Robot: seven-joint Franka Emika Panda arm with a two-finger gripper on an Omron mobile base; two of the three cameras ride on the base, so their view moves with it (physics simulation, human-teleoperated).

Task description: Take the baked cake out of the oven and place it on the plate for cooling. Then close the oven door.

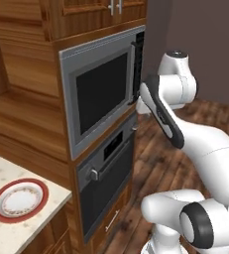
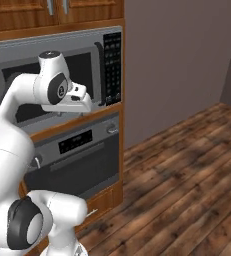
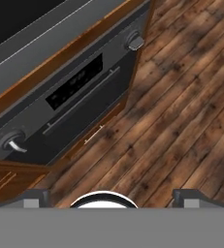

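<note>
Hand view first: my gripper (image 3: 111, 193) sits at 6 o'clock at the bottom edge, its two dark tips set wide apart with nothing between them, only wood floor (image 3: 181, 111) below. It holds nothing and touches nothing.

Past the tips, toward 10 o'clock, is the oven (image 3: 65, 106). The oven door (image 3: 91, 109) looks shut, flat against the front. Its long bar handle (image 3: 82, 101) runs from about 8 o'clock up to 2 o'clock in this tilted view; in the left base view the same bar lies level across the door, under the small black display (image 1: 112, 145) and beside a knob (image 1: 93, 174). That bar is where I would take hold, near its middle. I think the door is stiff and fairly heavy, hinged low, so it should drop down toward me.

I cannot see the baked cake; I guess it is inside, behind the door. I think it is soft, light and easy to crush, so a gentle pinch on its sides would suit.

Above the oven is the microwave (image 1: 98, 94). Farthest off, at 8 o'clock in the left base view, the plate (image 1: 19, 200) lies flat on the pale counter (image 1: 31, 225)
</note>
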